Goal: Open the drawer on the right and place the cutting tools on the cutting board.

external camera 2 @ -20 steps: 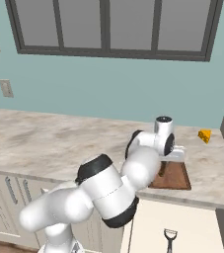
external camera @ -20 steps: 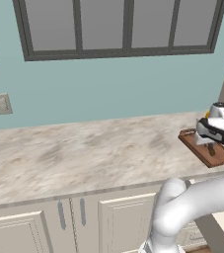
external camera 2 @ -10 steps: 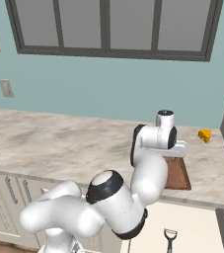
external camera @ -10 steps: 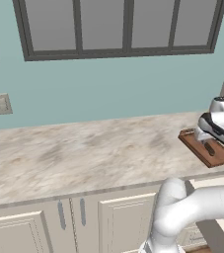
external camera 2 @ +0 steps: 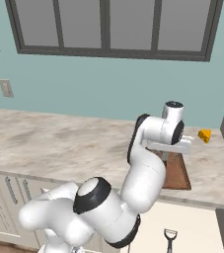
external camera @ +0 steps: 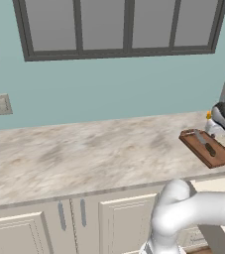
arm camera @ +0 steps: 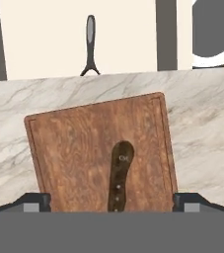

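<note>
Looking at the knife first — it lies flat on the cutting board, dark handle running roughly along the board's long side, right under the gripper. Both fingertips stand far apart at either side of the board with nothing between them, so the gripper is wide open and empty.

The peeler is what's left, I'd say. In the hand view it lies in the pale open drawer past the counter's front edge, straight ahead of the hand, long axis pointing at the board. So the next move looks like a lift clear of the board, then out over the edge and down. In the right base view it sits low in the drawer, below the board — open room above, drawer walls near.
</note>
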Robot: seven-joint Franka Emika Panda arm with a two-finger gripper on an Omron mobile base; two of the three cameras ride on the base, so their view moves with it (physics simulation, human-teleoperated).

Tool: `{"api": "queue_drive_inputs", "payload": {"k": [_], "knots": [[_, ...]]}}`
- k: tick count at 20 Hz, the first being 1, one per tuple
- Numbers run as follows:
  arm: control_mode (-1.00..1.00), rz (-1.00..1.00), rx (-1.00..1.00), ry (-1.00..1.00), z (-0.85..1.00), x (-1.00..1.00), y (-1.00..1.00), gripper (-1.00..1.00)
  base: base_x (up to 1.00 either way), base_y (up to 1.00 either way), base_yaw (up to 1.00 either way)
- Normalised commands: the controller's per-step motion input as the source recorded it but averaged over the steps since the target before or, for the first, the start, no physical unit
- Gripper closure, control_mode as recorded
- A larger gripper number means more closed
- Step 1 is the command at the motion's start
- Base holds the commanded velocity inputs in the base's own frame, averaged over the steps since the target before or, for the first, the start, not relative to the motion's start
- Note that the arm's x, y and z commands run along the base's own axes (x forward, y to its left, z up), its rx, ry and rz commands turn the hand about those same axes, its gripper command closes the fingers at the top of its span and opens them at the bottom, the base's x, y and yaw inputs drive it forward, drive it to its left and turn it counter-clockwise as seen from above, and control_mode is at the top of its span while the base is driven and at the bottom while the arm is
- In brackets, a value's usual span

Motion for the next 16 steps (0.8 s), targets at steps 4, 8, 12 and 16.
{"api": "queue_drive_inputs", "payload": {"k": [4, 8, 12, 16], "knots": [[-1.00, -0.01, 0.02, -0.14, 0.41, -0.94, -0.10, -1.00, 0.00, 0.00, 0.00], [-1.00, -0.05, 0.00, -0.01, 0.25, -0.95, 0.01, -1.00, 0.00, 0.00, 0.00], [-1.00, -0.01, 0.00, -0.02, 0.01, -1.00, 0.26, -1.00, 0.00, 0.00, 0.00], [-1.00, 0.00, 0.00, -0.01, -0.04, -0.83, 0.01, -1.00, 0.00, 0.00, 0.00]]}}
